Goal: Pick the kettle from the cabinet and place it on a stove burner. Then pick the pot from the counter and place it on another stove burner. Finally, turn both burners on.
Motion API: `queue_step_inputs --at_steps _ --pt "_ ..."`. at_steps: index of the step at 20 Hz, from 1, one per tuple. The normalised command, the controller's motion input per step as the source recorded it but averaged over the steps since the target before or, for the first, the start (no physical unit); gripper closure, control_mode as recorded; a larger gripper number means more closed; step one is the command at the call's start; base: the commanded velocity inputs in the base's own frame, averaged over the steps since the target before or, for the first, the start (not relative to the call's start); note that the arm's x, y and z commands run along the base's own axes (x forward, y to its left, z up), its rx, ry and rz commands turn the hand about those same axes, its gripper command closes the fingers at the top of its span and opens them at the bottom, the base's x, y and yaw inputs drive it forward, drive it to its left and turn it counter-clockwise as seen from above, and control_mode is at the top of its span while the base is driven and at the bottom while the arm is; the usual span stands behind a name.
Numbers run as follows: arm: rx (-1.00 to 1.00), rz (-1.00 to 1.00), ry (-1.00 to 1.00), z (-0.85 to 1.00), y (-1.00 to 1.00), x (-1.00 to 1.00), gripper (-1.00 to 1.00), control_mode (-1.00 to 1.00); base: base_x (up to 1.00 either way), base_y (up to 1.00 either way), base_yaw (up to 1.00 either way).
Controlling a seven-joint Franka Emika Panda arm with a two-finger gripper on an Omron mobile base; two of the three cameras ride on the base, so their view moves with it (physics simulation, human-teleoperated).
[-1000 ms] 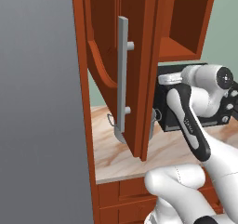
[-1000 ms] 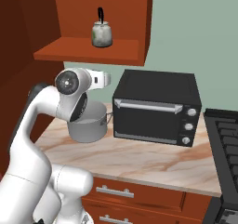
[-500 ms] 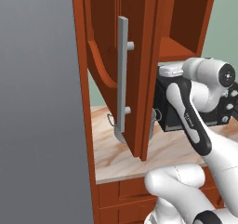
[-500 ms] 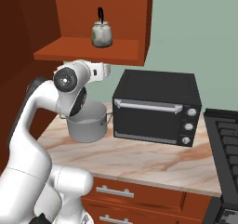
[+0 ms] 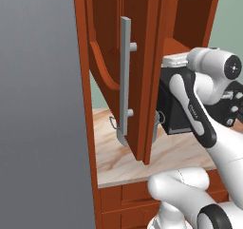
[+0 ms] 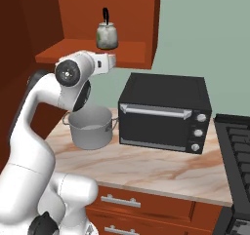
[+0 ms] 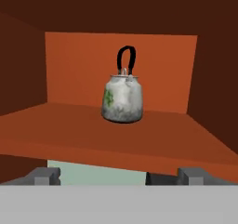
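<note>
While claw (image 7: 118, 176) gapes, kettle (image 7: 122, 99) sits shelved.

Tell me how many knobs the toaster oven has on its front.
3 knobs, stacked down the right side of the toaster oven front: top, middle, bottom. None seem hidden.

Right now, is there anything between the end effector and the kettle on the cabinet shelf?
Nothing sits between them. In the hand view, bare shelf board runs from the open end effector to the kettle, with the shelf's front edge nearest the fingertips.
</note>
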Motion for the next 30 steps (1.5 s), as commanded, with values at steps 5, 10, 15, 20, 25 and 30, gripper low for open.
queue_step_inputs --at_steps 5,10,15,20,25,30 --pt "0.0 0.0 -0.05 0.29 0.0 0.06 -1.0 -1.0 0.0 0.0 0.0" --pt "0.0 0.0 -0.05 0.25 0.0 0.05 -1.0 -1.0 0.0 0.0 0.0" --pt "0.0 0.0 -0.06 0.22 0.0 0.05 -1.0 -1.0 0.0 0.0 0.0" --pt "0.0 0.0 -0.04 0.22 0.0 0.04 -1.0 -1.0 0.0 0.0 0.0" --pt "0.0 0.0 -0.03 0.23 0.0 0.04 -1.0 -1.0 0.0 0.0 0.0" --pt "0.0 0.0 0.0 0.05 0.0 0.02 -1.0 -1.0 0.0 0.0 0.0"
